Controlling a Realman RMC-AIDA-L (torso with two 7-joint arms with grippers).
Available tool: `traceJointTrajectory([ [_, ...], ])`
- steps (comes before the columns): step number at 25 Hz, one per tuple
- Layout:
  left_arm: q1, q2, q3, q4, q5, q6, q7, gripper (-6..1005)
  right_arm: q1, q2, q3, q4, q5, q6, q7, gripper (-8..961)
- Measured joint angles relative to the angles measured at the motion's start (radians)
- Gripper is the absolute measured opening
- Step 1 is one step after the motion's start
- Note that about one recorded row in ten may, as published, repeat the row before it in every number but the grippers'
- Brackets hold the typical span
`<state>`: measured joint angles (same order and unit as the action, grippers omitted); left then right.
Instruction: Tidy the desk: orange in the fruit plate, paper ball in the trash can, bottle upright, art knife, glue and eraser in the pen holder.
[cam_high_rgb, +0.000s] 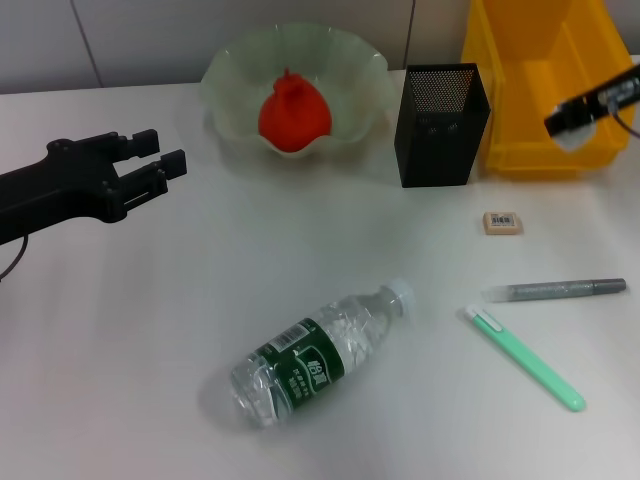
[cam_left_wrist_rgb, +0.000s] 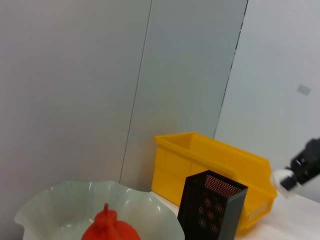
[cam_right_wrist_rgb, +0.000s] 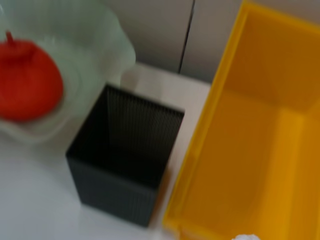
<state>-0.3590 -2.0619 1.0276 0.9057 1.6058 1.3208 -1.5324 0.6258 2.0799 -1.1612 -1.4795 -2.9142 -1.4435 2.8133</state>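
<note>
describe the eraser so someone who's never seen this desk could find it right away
Start at the yellow trash can at the back right, with the black mesh pen holder beside it. On the bare desk in front of them lies the eraser: a small beige block with a barcode label, far shorter than the two pen-like sticks nearer the front.

Dark green label with white print on the bottle (cam_high_rgb: 318, 356), lying on its side; characters too small to read. White barcode sticker on the eraser (cam_high_rgb: 502, 222); bars visible, digits illegible. Faint markings along the grey pen-like stick (cam_high_rgb: 556, 290), unreadable. Nothing legible in either wrist view.
</note>
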Motion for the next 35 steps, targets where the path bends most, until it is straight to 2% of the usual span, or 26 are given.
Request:
traceJointTrajectory([
  [9, 0.008, -0.001, -0.002, 0.002, -0.003, 0.005, 0.003, 469, 0.037, -0.008, 0.008, 0.096, -0.004, 0.239, -0.011, 395],
  [20, 0.014, -0.001, -0.002, 0.005, -0.006, 0.005, 0.004, 470, 0.042, -0.015, 0.014, 0.359, -0.005, 0.593, -0.072, 393],
  [25, 0.014, -0.001, -0.003, 0.005, -0.006, 0.004, 0.004, 470, 0.060, -0.023, 0.017, 0.424, -0.005, 0.619, -0.081, 393],
  [35, 0.013, -0.001, -0.003, 0.006, -0.006, 0.004, 0.005, 470, 0.075, -0.031, 0.020, 0.426, -0.005, 0.589, -0.084, 411],
])
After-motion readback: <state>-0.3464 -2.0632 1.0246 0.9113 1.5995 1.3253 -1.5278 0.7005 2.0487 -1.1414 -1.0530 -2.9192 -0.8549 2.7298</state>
